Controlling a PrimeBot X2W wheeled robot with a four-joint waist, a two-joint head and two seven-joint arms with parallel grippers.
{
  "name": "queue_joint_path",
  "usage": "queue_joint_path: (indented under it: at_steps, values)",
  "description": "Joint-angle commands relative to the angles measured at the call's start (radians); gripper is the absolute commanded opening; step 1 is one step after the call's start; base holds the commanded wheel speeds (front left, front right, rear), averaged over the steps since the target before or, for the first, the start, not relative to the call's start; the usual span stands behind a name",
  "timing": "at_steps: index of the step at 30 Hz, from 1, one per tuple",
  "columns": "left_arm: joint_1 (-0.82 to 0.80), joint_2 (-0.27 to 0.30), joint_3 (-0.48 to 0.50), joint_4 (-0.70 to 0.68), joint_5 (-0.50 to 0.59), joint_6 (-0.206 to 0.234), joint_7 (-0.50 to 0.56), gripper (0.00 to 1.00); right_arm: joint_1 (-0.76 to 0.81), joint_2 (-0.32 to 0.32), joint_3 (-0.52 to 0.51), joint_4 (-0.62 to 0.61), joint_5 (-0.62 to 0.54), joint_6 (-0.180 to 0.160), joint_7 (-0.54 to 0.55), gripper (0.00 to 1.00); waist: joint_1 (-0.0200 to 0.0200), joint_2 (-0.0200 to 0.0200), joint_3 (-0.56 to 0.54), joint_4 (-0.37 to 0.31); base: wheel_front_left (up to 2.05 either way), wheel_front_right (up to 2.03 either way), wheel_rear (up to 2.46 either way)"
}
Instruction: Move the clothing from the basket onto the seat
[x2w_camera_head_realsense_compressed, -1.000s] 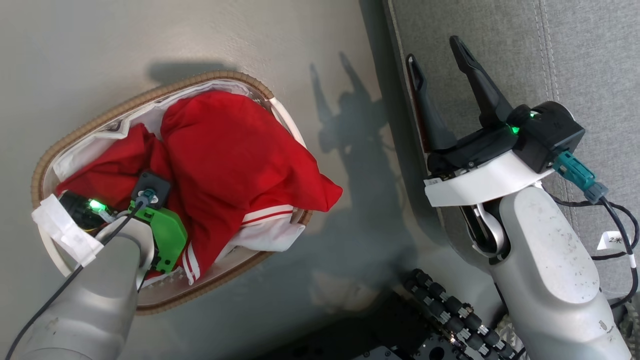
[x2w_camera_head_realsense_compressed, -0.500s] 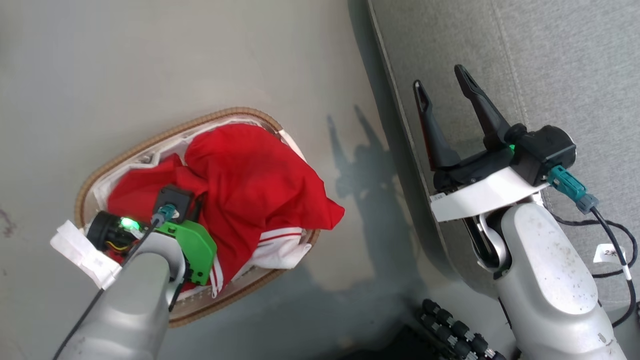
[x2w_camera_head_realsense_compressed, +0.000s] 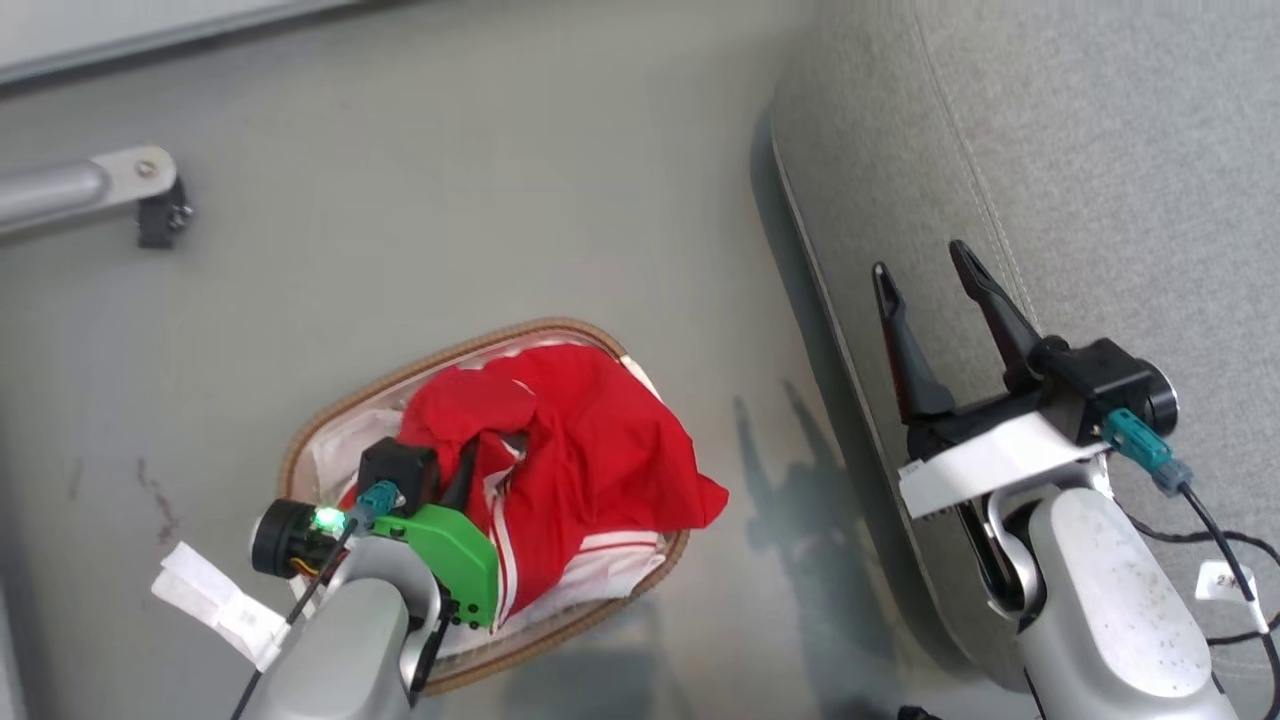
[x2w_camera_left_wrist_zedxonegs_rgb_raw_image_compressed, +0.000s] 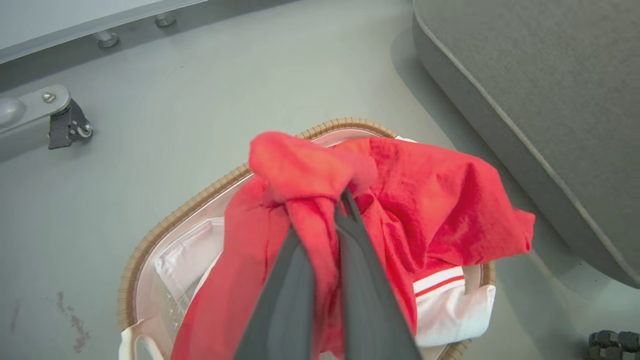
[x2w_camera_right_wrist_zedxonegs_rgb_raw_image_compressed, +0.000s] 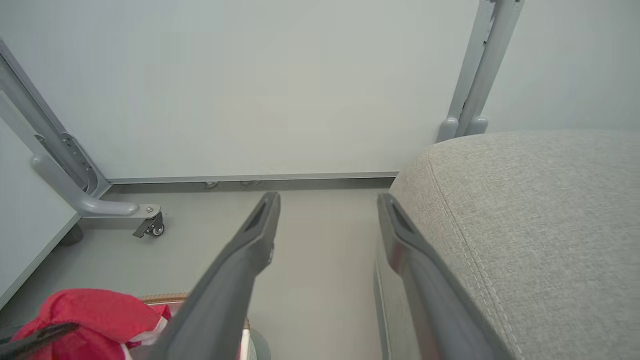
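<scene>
The oval basket (x2w_camera_head_realsense_compressed: 400, 378) with its brown woven rim stands on the grey floor, left of the grey seat (x2w_camera_head_realsense_compressed: 1100, 150). Red clothing (x2w_camera_head_realsense_compressed: 610, 450) fills it and spills over the right rim, with a white, red-striped part (x2w_camera_head_realsense_compressed: 615, 570) beneath. My left gripper (x2w_camera_head_realsense_compressed: 468, 458) is shut on a fold of the red clothing (x2w_camera_left_wrist_zedxonegs_rgb_raw_image_compressed: 440, 200), and in the left wrist view the bunched cloth hangs raised over the basket rim (x2w_camera_left_wrist_zedxonegs_rgb_raw_image_compressed: 200, 200) from the pinched fingertips (x2w_camera_left_wrist_zedxonegs_rgb_raw_image_compressed: 345, 197). Above the seat's left edge my right gripper (x2w_camera_head_realsense_compressed: 920, 262) is open and holds nothing; its fingers (x2w_camera_right_wrist_zedxonegs_rgb_raw_image_compressed: 328, 199) are spread beside the seat (x2w_camera_right_wrist_zedxonegs_rgb_raw_image_compressed: 525, 210).
A metal frame leg with a caster (x2w_camera_head_realsense_compressed: 150, 200) lies on the floor at the far left, also seen as the caster (x2w_camera_right_wrist_zedxonegs_rgb_raw_image_compressed: 150, 227) near the wall. A grey upright post (x2w_camera_right_wrist_zedxonegs_rgb_raw_image_compressed: 480, 65) stands behind the seat. Dark rollers of my base (x2w_camera_left_wrist_zedxonegs_rgb_raw_image_compressed: 612, 342) sit near the basket's right.
The head camera has shifted, so the basket shows lower and smaller. My left gripper has pulled a fold of the red clothing upward out of the pile. The right gripper stays open.
</scene>
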Motion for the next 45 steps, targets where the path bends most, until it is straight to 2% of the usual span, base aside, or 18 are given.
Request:
queue_joint_path:
  at_steps: [1, 13, 21, 31, 38, 45]
  values:
    - [0.025, -0.006, 0.011, -0.018, 0.009, 0.002, -0.003, 0.00, 0.028, -0.005, -0.011, 0.007, -0.006, -0.001, -0.002, 1.00, 0.0001, 0.0000, -0.112, 0.070, 0.00, 0.00, 0.00]
    - [0.121, -0.044, 0.133, -0.224, 0.044, 0.001, -0.002, 0.00, 0.162, -0.005, -0.036, 0.036, -0.030, -0.001, -0.002, 1.00, 0.0001, 0.0000, -0.280, 0.128, 0.00, 0.00, 0.00]
    - [0.136, -0.060, 0.190, -0.365, 0.060, -0.009, -0.002, 0.00, 0.220, -0.005, -0.002, 0.053, -0.031, -0.001, -0.002, 1.00, 0.0001, 0.0000, -0.358, 0.142, 0.00, 0.00, 0.00]
    - [0.109, -0.065, 0.188, -0.501, 0.024, -0.015, -0.002, 0.00, 0.257, -0.005, 0.054, 0.072, -0.034, -0.001, -0.002, 1.00, 0.0001, 0.0000, -0.403, 0.155, 0.00, 0.00, 0.00]
    - [0.098, -0.065, 0.134, -0.518, -0.005, -0.008, -0.002, 0.00, 0.228, -0.013, 0.194, 0.087, -0.048, -0.001, -0.002, 1.00, 0.0001, 0.0000, -0.403, 0.175, 0.00, 0.00, 0.00]
    - [0.071, -0.065, 0.055, -0.534, -0.037, 0.002, -0.002, 0.00, 0.116, -0.020, 0.396, 0.153, -0.025, -0.001, -0.002, 1.00, 0.0001, 0.0000, -0.387, 0.214, 0.00, 0.00, 0.00]
